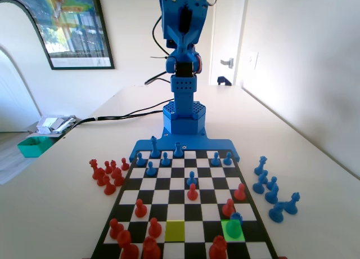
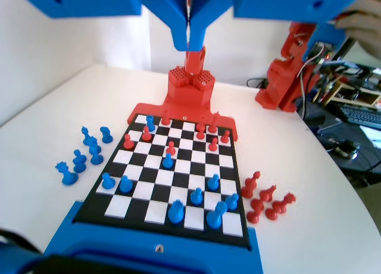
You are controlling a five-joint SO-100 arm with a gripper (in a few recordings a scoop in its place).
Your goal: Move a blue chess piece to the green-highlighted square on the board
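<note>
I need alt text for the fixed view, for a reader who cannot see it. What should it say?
A blue piece stands on the green-highlighted square near the right front of the board, beside a red pawn. The blue arm stands upright at the far end, raised well above the pieces. Captured red pieces lie left of the board, blue pieces right.

Red pawns cropped by fixed view's bottom edge
</note>
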